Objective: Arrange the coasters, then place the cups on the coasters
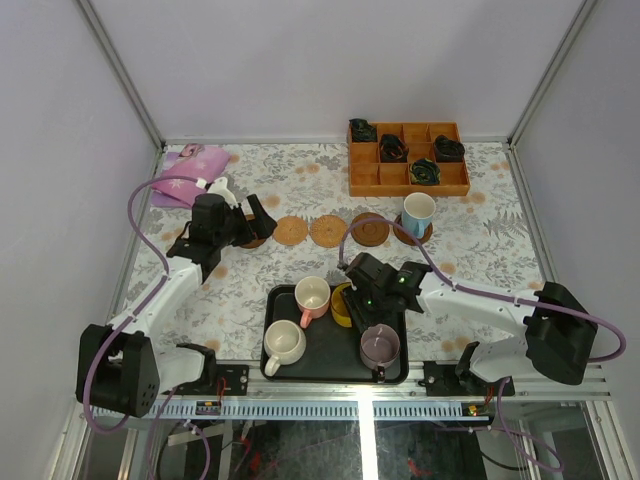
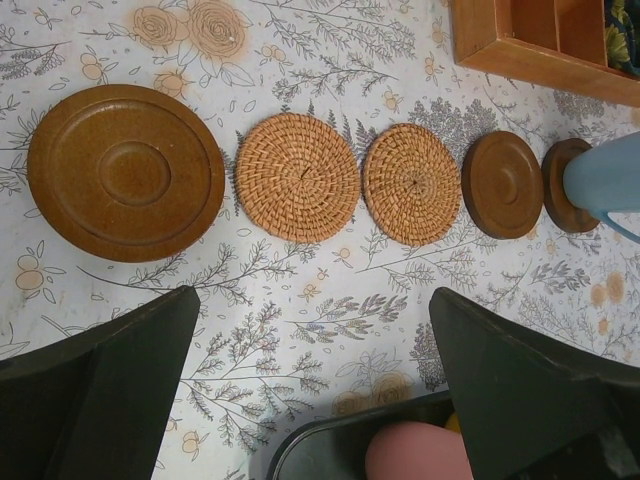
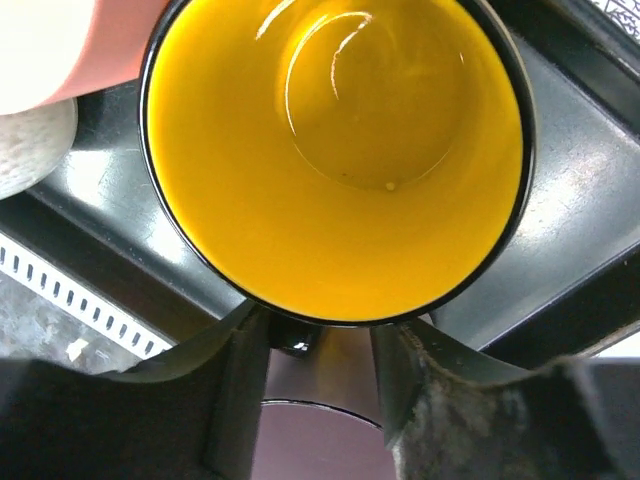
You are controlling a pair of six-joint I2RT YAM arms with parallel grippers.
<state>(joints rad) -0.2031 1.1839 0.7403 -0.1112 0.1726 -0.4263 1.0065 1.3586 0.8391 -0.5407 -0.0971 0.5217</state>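
Five coasters lie in a row: a dark wooden one (image 2: pixel 125 172), two woven tan ones (image 2: pixel 298 177) (image 2: pixel 410 183), a dark one (image 2: pixel 502 184), and one (image 2: pixel 560 185) under the light blue cup (image 1: pixel 418 212). My left gripper (image 2: pixel 312 300) hovers open beside the leftmost coaster (image 1: pixel 255 240), holding nothing. On the black tray (image 1: pixel 335 375) stand the pink cup (image 1: pixel 312 296), cream cup (image 1: pixel 284 343), mauve cup (image 1: pixel 380 347) and yellow cup (image 3: pixel 335 150). My right gripper (image 3: pixel 320 360) is over the tray, its fingers on either side of the yellow cup's handle, still partly open.
An orange wooden compartment box (image 1: pixel 408 158) with black coiled items stands at the back right. A pink pouch (image 1: pixel 190 172) lies at the back left. White walls and metal posts enclose the flowered table. The tray's corner (image 2: pixel 320 440) lies near my left fingers.
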